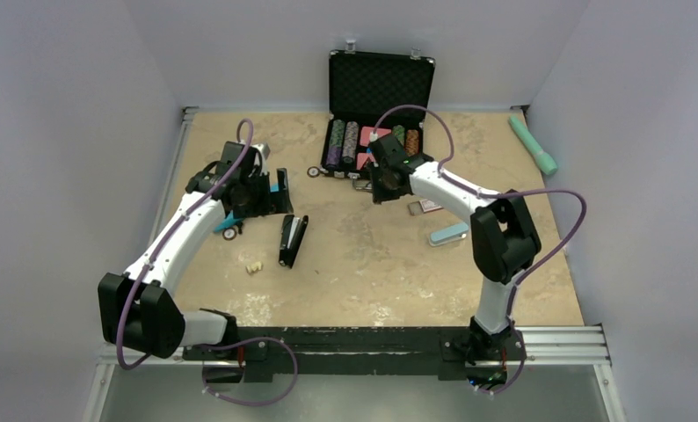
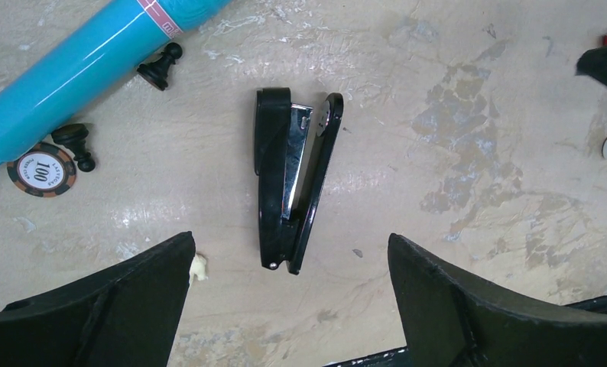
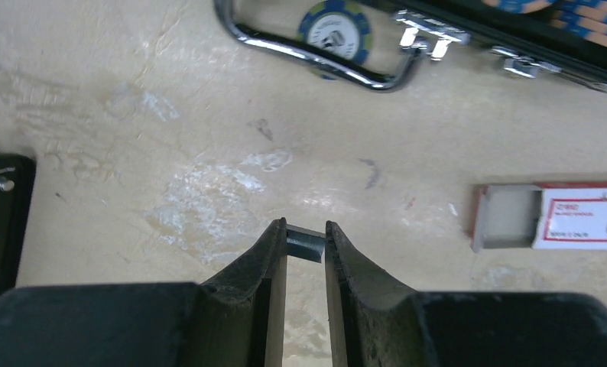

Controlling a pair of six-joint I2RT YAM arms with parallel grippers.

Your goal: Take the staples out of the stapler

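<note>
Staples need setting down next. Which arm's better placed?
Right. The right claw is shut on the staples, with bare table beneath. The left claw hangs open above the stapler, holding nothing.

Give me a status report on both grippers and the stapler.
Left gripper open over the stapler, lying splayed open. Right gripper shut on the staples. Pawn and teal tube nearby, apart.

High view looking down from the near side, left wrist camera close above the stapler (image 2: 289,180) both show, right wrist camera skimming the table (image 3: 132,115).
</note>
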